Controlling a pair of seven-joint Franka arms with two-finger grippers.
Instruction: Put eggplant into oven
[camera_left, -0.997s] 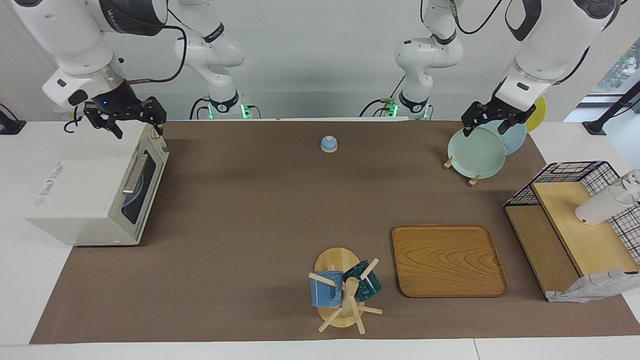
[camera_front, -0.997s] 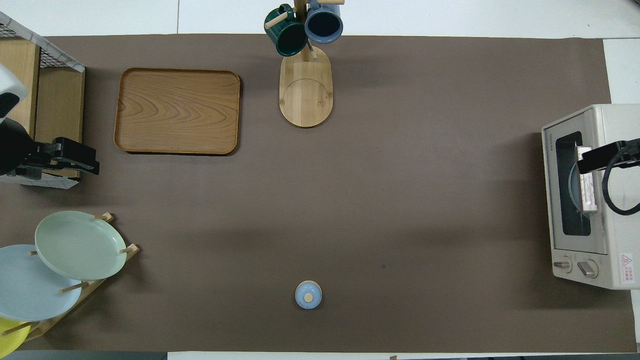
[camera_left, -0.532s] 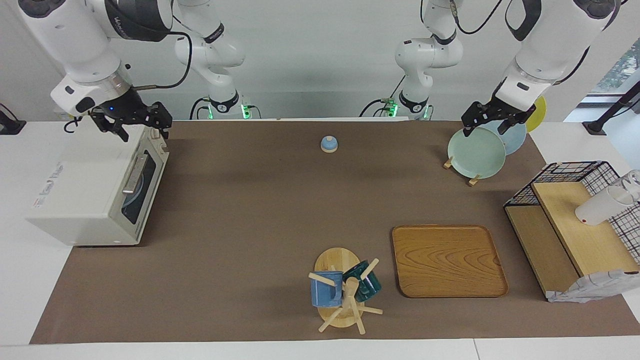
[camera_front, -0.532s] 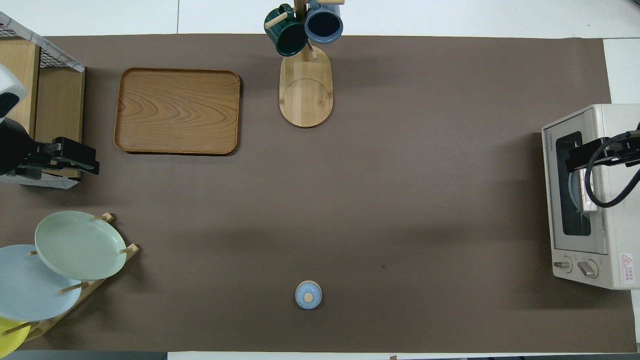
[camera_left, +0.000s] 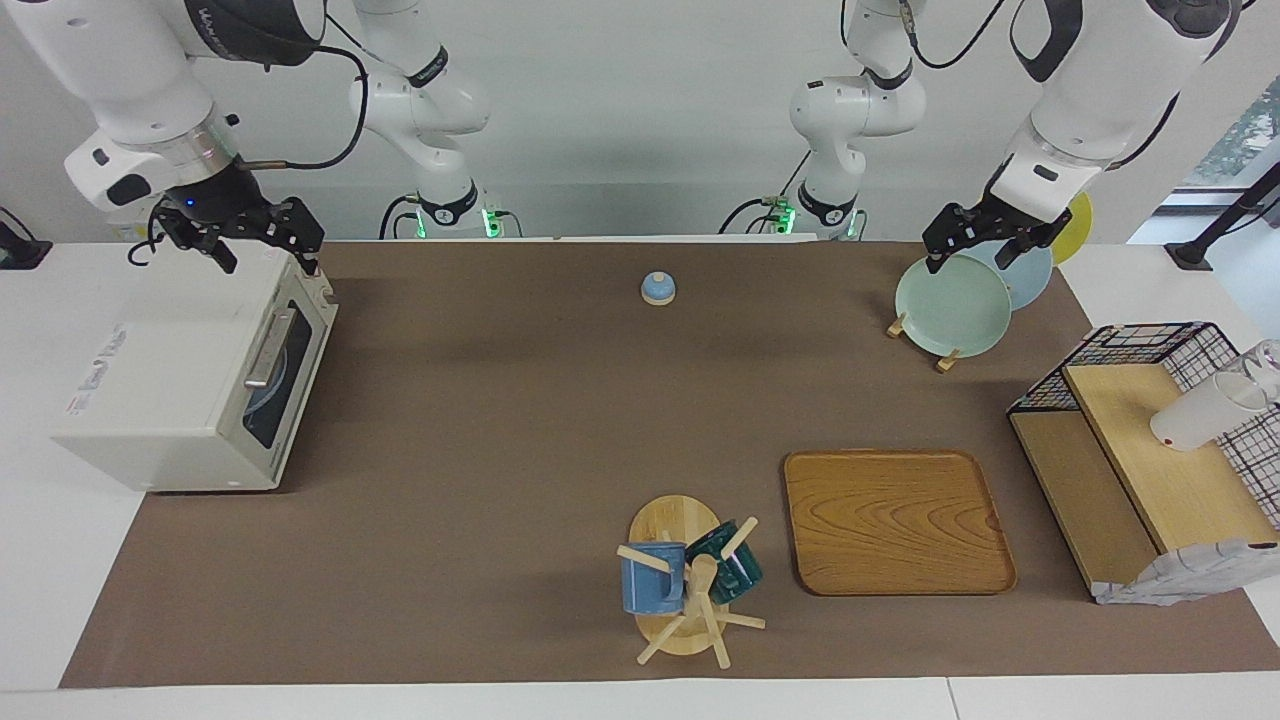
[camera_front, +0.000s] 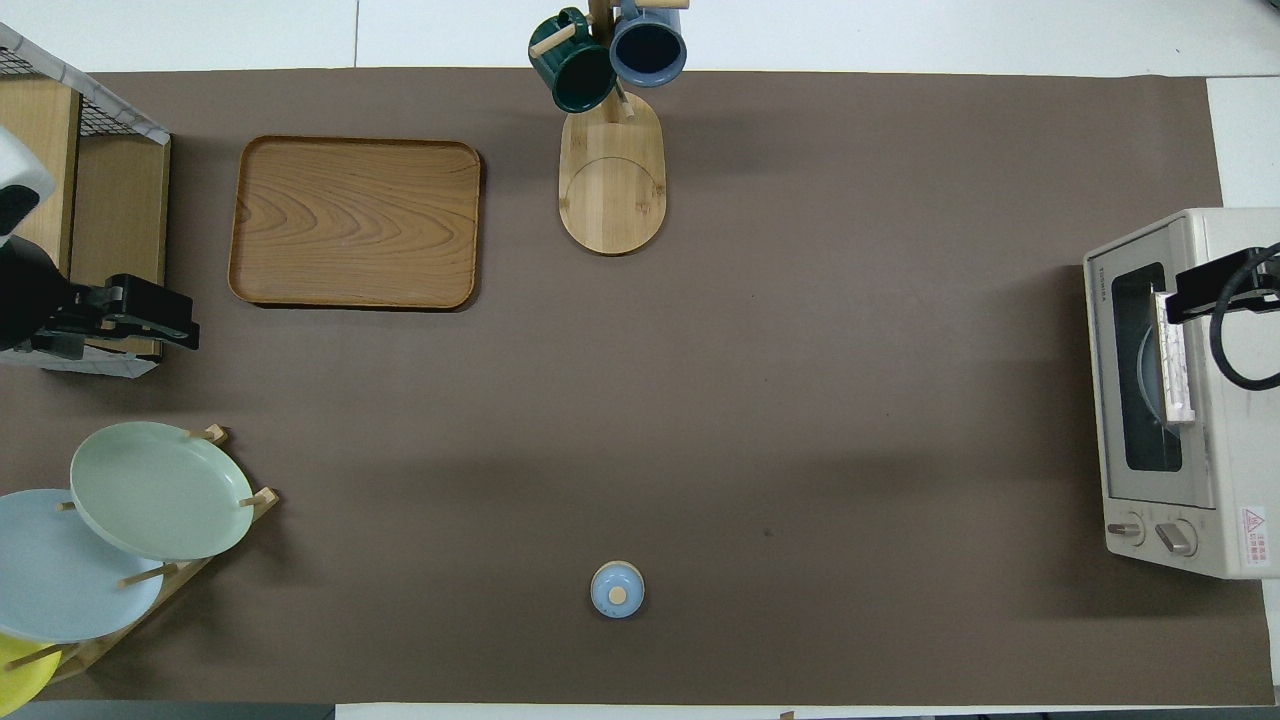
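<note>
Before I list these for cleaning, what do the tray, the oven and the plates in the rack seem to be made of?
The tray looks like wood with a smooth finish: bold curved grain shows. The oven seems to be cream painted metal with a dark glass door and a silvery bar handle. The plates look like glazed ceramic, plain pastel with a soft sheen, though plastic cannot be ruled out.

wooden tray (camera_front: 355, 222) (beside mug rack (camera_front: 611, 170))

The oven (camera_front: 1180, 395) carried a small brand name along the top edge of its door frame, too small to read with certainty, and a red triangular warning sticker with unreadable print beside its knobs. Lettering on its side panel was illegible.
</note>
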